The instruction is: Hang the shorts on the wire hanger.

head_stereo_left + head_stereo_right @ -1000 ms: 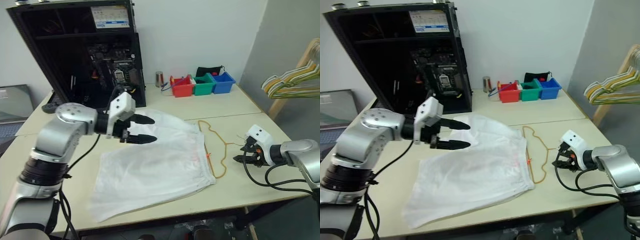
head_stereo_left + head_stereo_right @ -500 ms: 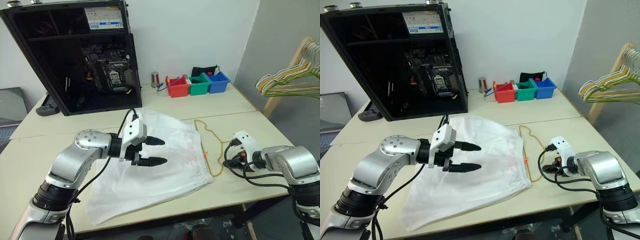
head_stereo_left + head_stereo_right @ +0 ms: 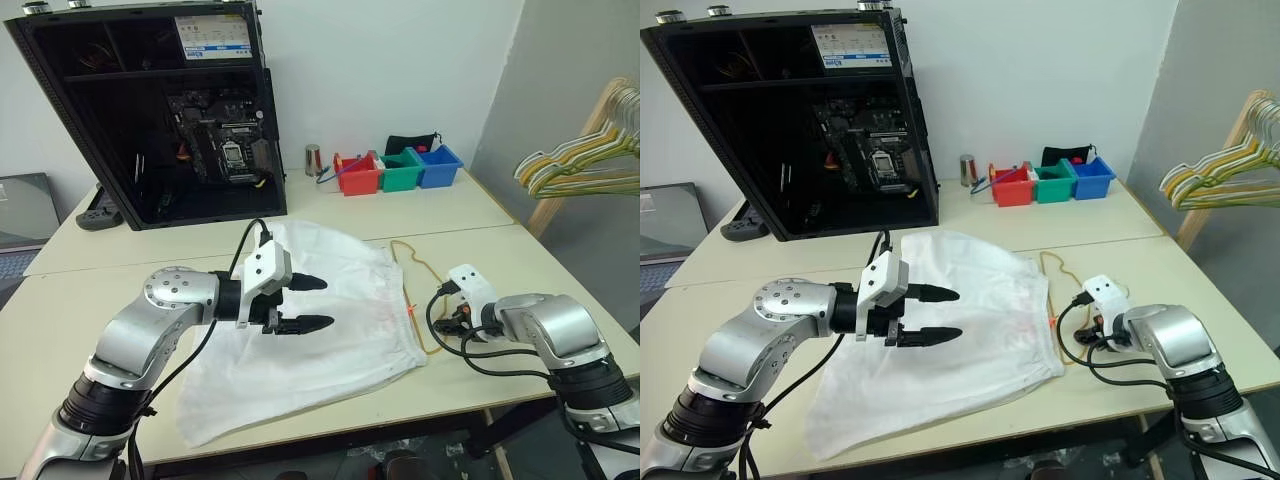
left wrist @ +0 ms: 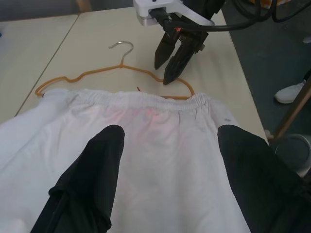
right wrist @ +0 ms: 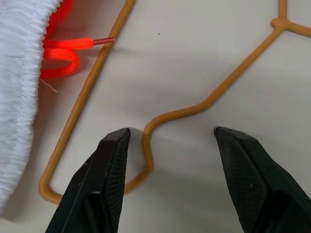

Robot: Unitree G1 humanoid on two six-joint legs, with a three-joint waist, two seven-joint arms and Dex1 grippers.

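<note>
Beige tables (image 3: 470, 215), white wall (image 3: 390, 70), grey partition (image 3: 570, 70).

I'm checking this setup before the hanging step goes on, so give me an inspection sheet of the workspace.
Surface: pale table, two tops joined by a seam.
Job's things: white shorts lying flat; wire hanger flat beside the waistband, orange drawstring poking out next to it.
Clutter: open computer case, red, green and blue bins, a small metal can.
Grippers: left claw open above the shorts; right claw open, straddling the hanger wire near one end.
Cables: black cables looping at the right wrist.
Surroundings: bunch of hangers on a wooden rack off the table's right side.
</note>
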